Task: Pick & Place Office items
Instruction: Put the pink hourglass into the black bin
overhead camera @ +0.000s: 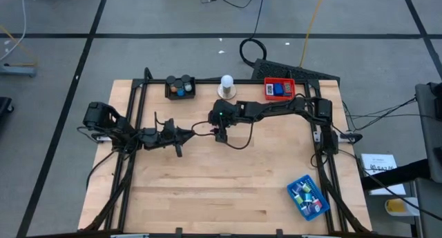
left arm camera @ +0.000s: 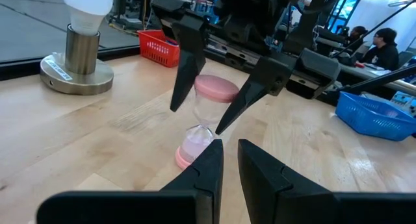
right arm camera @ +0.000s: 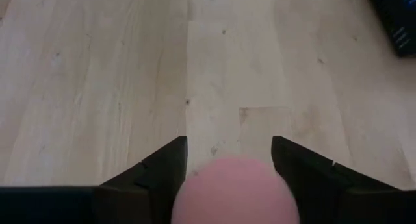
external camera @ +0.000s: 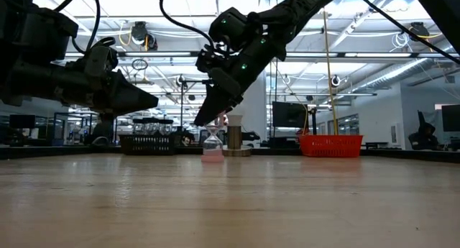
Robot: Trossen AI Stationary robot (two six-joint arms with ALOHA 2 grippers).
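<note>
Right arm's fingers [left arm camera: 221, 94] astride upright pink hourglass [left arm camera: 203, 123]

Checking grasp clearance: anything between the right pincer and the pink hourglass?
Nothing visible. The right pincer hangs directly over the pink-capped clear hourglass, fingers open on either side of its top cap. The white bulb-shaped knob on a round metal base stands apart, off to one side.

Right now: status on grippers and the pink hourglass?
Right gripper open, fingers astride the pink hourglass, upright on the table. Left gripper slightly open, empty, hovering nearby. Nothing in the way.
</note>
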